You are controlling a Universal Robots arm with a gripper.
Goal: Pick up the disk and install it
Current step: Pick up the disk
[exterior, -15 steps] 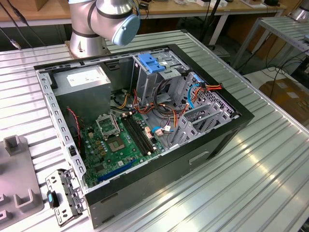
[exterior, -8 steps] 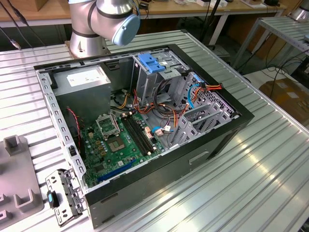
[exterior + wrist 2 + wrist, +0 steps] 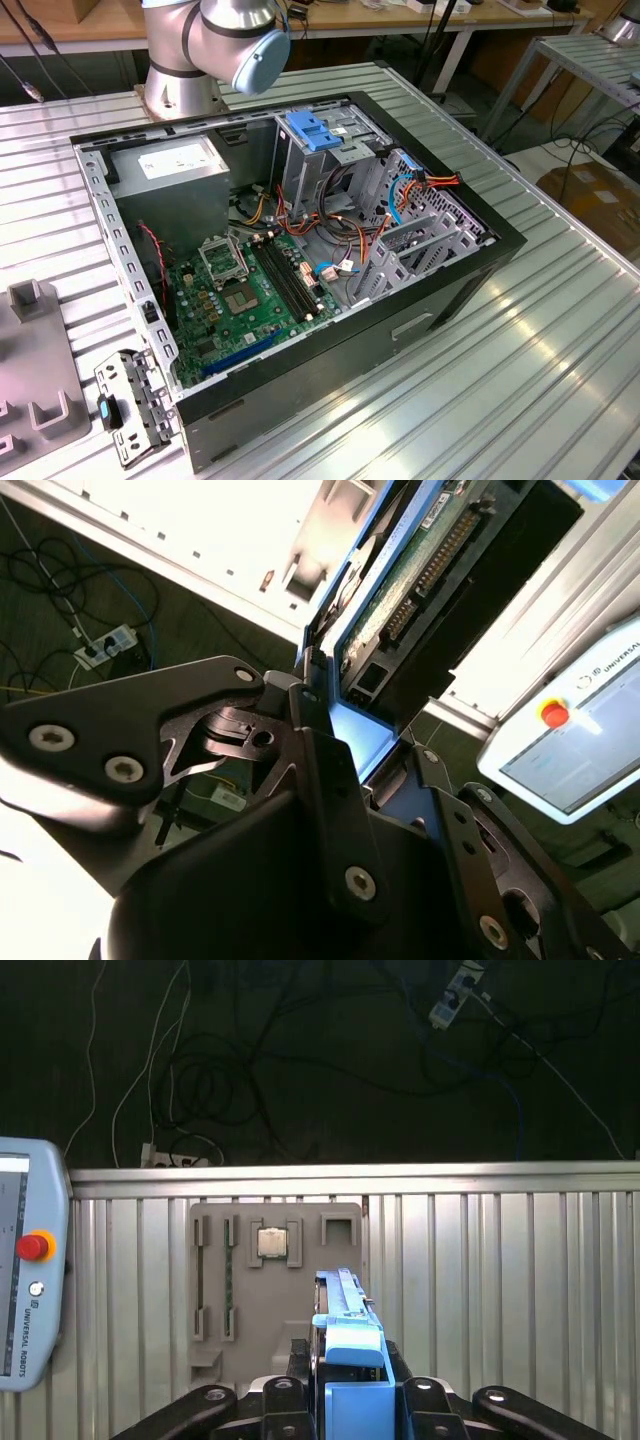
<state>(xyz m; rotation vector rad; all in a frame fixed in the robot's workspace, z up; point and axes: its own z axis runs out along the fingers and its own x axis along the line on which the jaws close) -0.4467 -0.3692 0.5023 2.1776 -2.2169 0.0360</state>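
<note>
As first wrist view shows, claw (image 3: 348, 1395) clamped on disk (image 3: 343, 1310), edge-up; grey plate (image 3: 275, 1290) on ribbed tbl (image 3: 500, 1290) beyond.

The arm (image 3: 205, 35) stands with its base (image 3: 175, 95) on the surface (image 3: 50, 120), close to one edge. Its silver joint (image 3: 250, 50) with a blue cap is turned sideways above the base. In both wrist views the tool (image 3: 348, 1390) presses its black fingers (image 3: 330, 775) on both sides of the disk (image 3: 345, 1310), holding it on edge.

Ribbed metal table (image 3: 560, 330) carries an open computer case (image 3: 330, 372), grey tray (image 3: 30, 372), metal bracket (image 3: 130, 402).
</note>
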